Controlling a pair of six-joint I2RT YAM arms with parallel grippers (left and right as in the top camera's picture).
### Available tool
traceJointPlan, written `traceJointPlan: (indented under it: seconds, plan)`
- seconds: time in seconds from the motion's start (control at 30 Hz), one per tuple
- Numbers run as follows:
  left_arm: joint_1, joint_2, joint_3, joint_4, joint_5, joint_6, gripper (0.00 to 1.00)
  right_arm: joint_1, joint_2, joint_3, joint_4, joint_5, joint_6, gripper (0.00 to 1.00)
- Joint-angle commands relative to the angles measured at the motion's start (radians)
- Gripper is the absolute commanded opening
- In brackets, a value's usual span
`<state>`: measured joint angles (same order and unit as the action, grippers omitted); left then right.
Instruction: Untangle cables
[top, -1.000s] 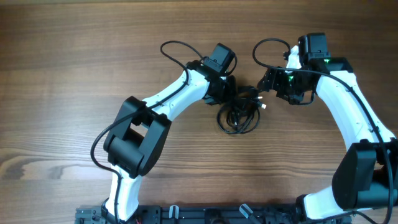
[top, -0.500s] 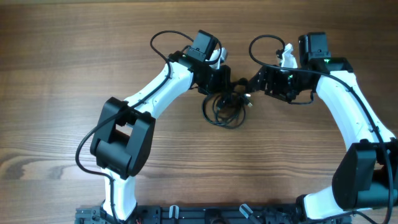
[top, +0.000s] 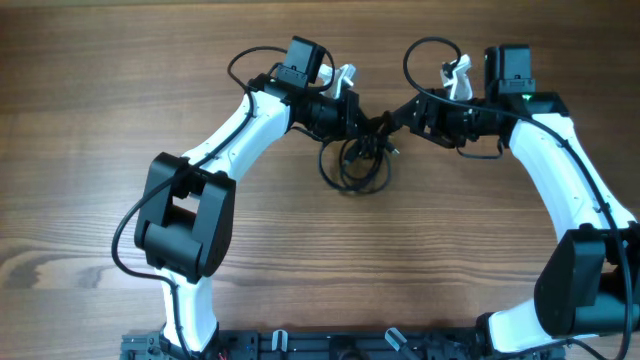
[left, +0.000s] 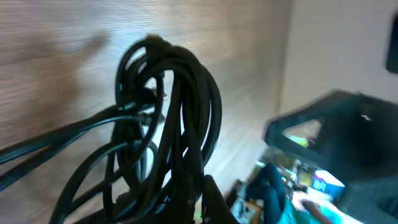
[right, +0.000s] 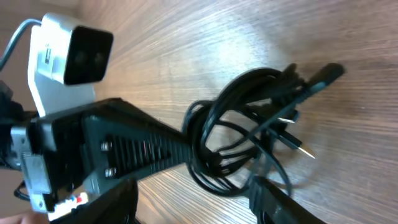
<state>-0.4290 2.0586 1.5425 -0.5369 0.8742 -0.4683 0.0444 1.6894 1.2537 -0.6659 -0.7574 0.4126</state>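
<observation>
Cables (top: 362, 150), a glossy black knot of loops, sit clamped in left gripper (top: 370, 130); right gripper (top: 398, 118) spread apart.

Brown wooden table (top: 90, 120), grain running side to side. Above it, near the far middle, one tangle of thin black cables (top: 352, 168). Lower loops hang in a rough ring above the wood, upper part bunched tight. Slim plug (right: 303, 148) with a bare metal pin sticking out of the tangle above the boards. Bears along the near edge a black rail (top: 300, 345).
</observation>
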Motion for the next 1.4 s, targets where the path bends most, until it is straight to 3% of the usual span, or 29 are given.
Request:
traceJointPlan:
  seconds: [0.0, 0.2, 0.33, 0.5, 0.57, 0.63, 0.8, 0.97, 1.37]
  plan:
    - [0.005, -0.034, -0.007, 0.039, 0.159, -0.024, 0.04, 0.024, 0.013, 0.020, 0.021, 0.050, 0.094, 0.52]
    - [0.022, -0.034, -0.007, 0.063, 0.253, -0.068, 0.04, 0.025, 0.018, 0.015, 0.051, 0.081, 0.116, 0.46]
    - [0.022, -0.034, -0.007, 0.061, 0.220, -0.063, 0.04, 0.024, 0.023, 0.015, 0.036, 0.124, 0.119, 0.45]
    - [0.013, -0.034, -0.007, 0.003, -0.139, -0.064, 0.07, 0.006, 0.022, 0.015, 0.012, 0.174, 0.116, 0.53]
    - [-0.002, -0.033, -0.007, -0.006, -0.268, -0.064, 0.26, -0.011, 0.022, 0.015, -0.002, 0.189, 0.111, 0.56]
    - [-0.026, -0.031, -0.007, -0.004, -0.369, -0.068, 0.35, -0.027, 0.022, 0.015, -0.012, 0.205, 0.100, 0.57]
    - [-0.087, -0.003, -0.007, 0.006, -0.512, -0.071, 0.35, -0.028, 0.022, 0.014, -0.047, 0.258, 0.074, 0.59]
    - [-0.116, 0.024, -0.007, 0.006, -0.621, -0.072, 0.26, -0.028, 0.022, 0.014, -0.057, 0.264, 0.058, 0.59]
    - [-0.119, 0.095, -0.007, 0.042, -0.659, -0.105, 0.26, -0.028, 0.022, 0.014, -0.062, 0.264, 0.050, 0.59]
